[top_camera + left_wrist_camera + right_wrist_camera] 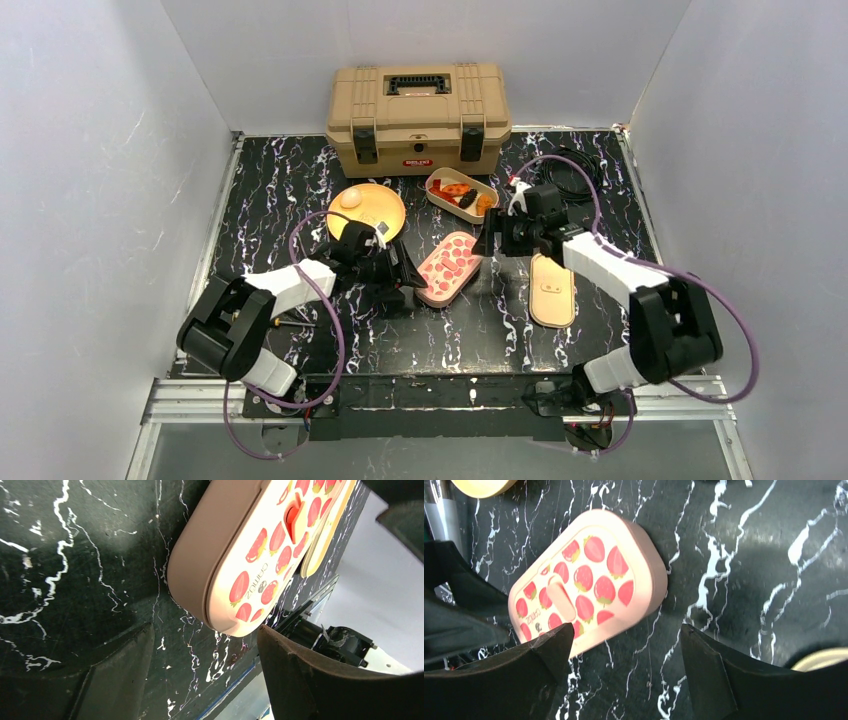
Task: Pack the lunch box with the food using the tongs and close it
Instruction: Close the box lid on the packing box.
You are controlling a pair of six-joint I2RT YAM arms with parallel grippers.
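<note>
Mid-table, strawberry lid (448, 268) is lying flat between both arms, left gripper (205, 632) hovering at its near end, fingers spread, gripping nothing. Right gripper (626, 635) is hanging wide open beside it. Lunch box (432, 184) is sitting behind, uncovered, food (455, 189) inside, probably orange-red chunks.

Lid (235, 565) cut off; food (457, 189) indistinct

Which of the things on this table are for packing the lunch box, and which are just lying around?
For the job: open lunch box with orange food pieces in it; strawberry-print lid; yellow plate with a white egg; tan oval panel, likely an inner lid.

Lying about: tan toolbox at the back; black cable to its right.
</note>
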